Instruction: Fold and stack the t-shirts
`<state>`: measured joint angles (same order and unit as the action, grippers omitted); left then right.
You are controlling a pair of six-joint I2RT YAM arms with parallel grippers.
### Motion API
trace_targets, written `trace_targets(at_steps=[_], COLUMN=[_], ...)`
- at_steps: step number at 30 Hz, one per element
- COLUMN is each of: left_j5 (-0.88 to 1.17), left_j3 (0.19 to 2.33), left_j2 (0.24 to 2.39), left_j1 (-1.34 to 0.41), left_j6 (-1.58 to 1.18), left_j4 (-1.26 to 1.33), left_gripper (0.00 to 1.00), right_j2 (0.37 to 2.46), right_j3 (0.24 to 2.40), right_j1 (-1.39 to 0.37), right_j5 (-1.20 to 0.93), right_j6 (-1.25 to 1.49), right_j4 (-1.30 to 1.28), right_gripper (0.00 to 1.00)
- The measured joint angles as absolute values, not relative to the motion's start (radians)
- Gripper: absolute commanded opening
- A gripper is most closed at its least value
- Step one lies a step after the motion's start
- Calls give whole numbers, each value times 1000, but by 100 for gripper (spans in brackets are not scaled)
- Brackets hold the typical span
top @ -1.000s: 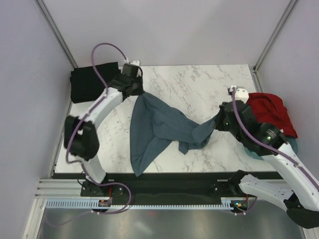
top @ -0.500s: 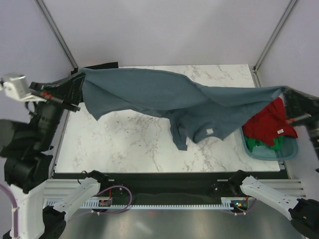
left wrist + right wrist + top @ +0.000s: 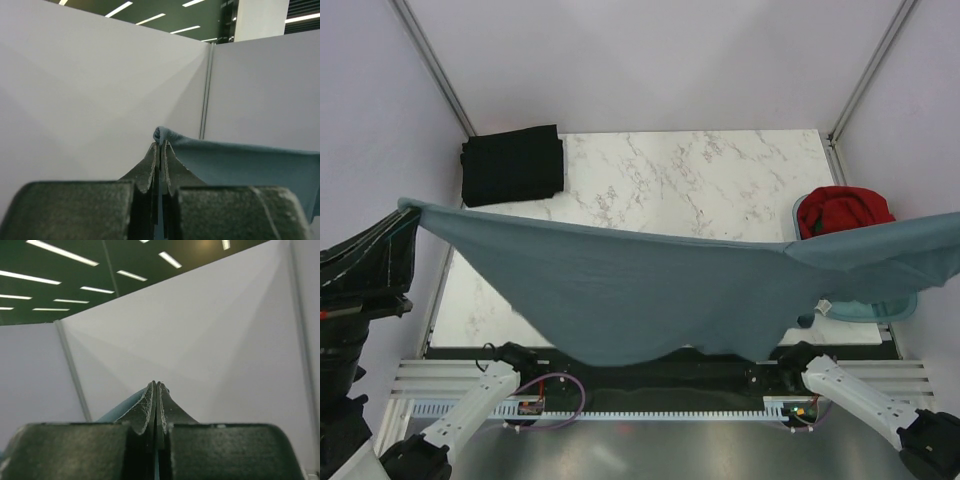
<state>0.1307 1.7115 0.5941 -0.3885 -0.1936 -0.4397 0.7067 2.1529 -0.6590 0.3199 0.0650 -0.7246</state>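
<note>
The slate blue-grey t-shirt hangs stretched wide in the air, high above the table, close to the top camera. My left gripper is shut on its left corner; in the left wrist view the cloth bunches at the fingertips of that gripper. My right gripper is shut on the right corner, outside the top view; the cloth shows left of the jaws. The black t-shirt lies folded at the far left corner. The red t-shirt sits in the tub. The green one is hidden.
The pale blue plastic tub stands at the table's right edge, mostly hidden by the raised shirt. The marble table shows beyond the shirt. Grey walls enclose three sides.
Both arms have lifted and pulled apart, raising the blue-grey shirt from a heap on the table to a wide taut sheet nearer the front edge.
</note>
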Motion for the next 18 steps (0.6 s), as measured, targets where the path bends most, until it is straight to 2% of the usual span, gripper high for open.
trace_targets(at_steps=[5,10,15,18], left_j5=[132,67,-100,-191], left_j3=[1763,1779,1749,1681], left_j2=[607,690,877,1014], left_j1=[-389,-389,-389,-384], left_j6=[-192,-192,-194,-202], left_j4=[-439,-444,-477,-493], left_gripper=[2,2,2,2], right_j2=[751,870,1145,1390], right_j3=[2236,2260,2197,2134], right_j1=[-533,-534,-537,-508], right_j5=[348,437,604,701], right_j6=[10,-22,-51,-58], right_j4=[-695,-639,-584,-540], right_gripper=[0,0,0,0])
